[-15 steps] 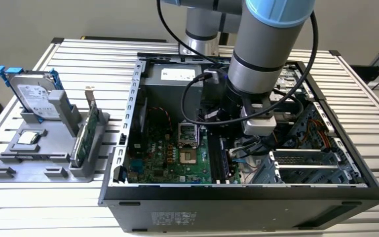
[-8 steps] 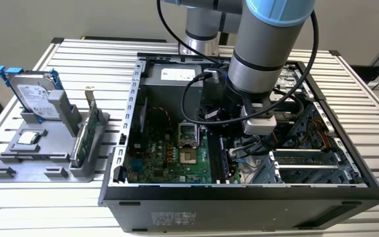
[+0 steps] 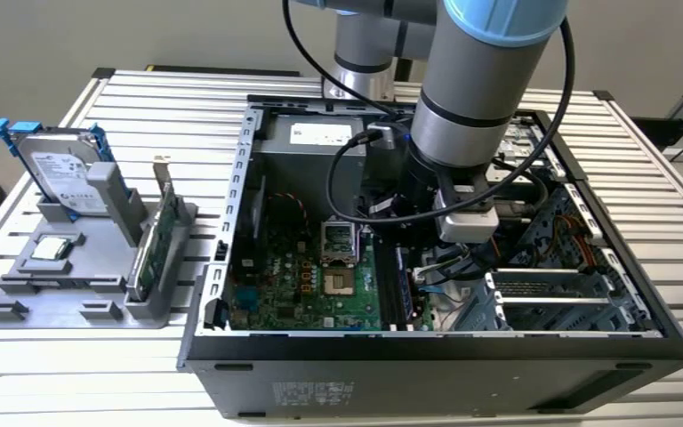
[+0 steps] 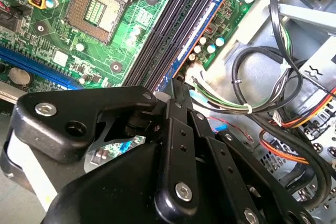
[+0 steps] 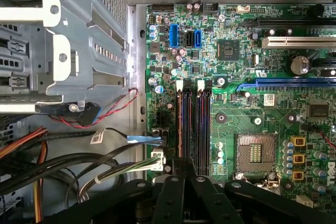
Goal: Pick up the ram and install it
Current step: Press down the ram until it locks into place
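Motherboard (image 5: 252,129): ram (image 4: 177,85) perhaps in end effector (image 5: 184,169)

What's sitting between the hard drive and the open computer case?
In the exterior view, a green card with a metal bracket stands on edge in the grey holder, between the hard drive and the computer case.
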Robot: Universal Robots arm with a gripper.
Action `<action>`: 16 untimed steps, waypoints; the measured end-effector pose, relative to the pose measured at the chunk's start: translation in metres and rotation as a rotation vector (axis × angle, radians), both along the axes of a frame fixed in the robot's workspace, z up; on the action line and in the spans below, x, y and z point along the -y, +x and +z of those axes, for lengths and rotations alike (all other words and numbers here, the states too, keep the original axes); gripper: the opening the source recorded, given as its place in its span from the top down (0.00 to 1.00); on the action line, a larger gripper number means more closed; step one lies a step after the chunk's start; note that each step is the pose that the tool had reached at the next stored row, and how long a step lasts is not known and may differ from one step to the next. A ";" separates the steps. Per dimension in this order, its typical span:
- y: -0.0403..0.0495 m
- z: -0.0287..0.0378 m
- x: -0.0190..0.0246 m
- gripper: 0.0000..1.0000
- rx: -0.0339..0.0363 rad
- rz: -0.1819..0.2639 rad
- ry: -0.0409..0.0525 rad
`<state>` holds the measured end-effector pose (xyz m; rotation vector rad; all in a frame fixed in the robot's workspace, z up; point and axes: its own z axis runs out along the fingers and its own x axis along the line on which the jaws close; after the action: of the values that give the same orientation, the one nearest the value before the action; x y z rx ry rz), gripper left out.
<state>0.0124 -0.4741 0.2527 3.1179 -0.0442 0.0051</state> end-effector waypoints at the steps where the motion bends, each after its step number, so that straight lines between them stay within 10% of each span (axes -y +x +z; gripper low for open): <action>1: 0.0000 0.0000 0.0000 1.00 0.0001 0.000 0.0000; 16: 0.0000 0.0002 0.0000 1.00 0.0000 0.060 0.0000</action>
<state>0.0123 -0.4741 0.2529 3.1179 0.0500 0.0062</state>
